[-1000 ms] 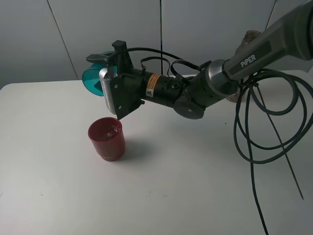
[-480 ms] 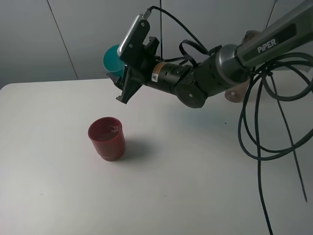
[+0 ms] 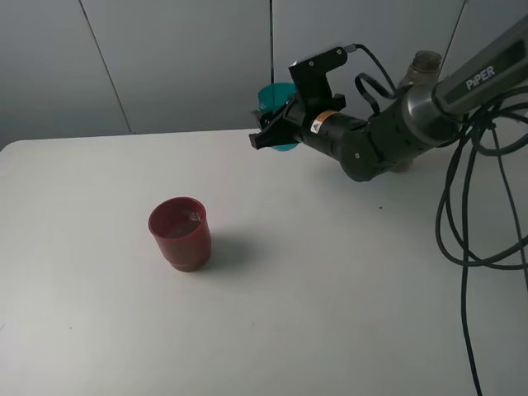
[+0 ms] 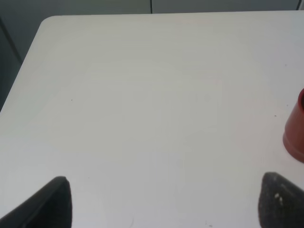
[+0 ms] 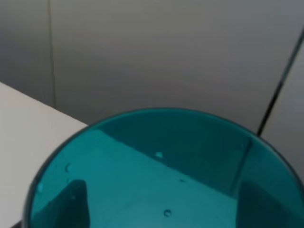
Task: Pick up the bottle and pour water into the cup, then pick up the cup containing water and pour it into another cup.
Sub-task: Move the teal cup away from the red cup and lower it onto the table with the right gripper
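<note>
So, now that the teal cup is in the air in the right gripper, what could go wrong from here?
1. The right gripper holds the teal cup above the table, and droplets cling inside it; a tilt could drip on the table.
2. The bottle stands right behind that arm; a swing back might knock it.
3. The red cup has liquid inside and stands free; a low pass could tip it.

Another cup (image 3: 180, 233) on table (image 3: 313, 305), front-left of raised cup (image 3: 279, 109).
</note>
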Controlling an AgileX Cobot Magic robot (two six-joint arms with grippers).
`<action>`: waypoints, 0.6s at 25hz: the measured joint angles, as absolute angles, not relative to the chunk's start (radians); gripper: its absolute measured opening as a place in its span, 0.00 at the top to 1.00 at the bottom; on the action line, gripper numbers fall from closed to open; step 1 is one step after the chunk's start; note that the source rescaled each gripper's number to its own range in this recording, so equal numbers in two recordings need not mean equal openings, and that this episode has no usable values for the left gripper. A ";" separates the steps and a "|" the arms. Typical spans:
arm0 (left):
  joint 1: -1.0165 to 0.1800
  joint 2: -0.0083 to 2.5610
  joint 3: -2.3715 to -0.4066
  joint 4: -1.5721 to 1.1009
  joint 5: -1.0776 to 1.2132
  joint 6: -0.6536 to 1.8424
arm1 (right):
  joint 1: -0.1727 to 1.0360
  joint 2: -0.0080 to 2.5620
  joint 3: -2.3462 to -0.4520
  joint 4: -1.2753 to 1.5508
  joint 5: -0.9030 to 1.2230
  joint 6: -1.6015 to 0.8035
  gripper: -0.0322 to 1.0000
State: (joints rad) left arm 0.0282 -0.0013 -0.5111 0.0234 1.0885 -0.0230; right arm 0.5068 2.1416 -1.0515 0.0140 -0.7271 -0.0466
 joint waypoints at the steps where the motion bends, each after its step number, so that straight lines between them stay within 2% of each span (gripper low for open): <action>1: 0.028 -0.001 -0.511 0.023 1.088 -0.023 | 0.493 2.159 -1.051 0.016 -0.743 -0.013 0.93; 6: 0.028 -0.001 -0.511 0.023 1.088 -0.023 | 0.470 2.248 -1.049 0.018 -0.812 0.060 0.93; 15: 0.028 -0.001 -0.511 0.023 1.088 -0.023 | 0.470 2.366 -1.045 0.018 -1.012 0.048 0.93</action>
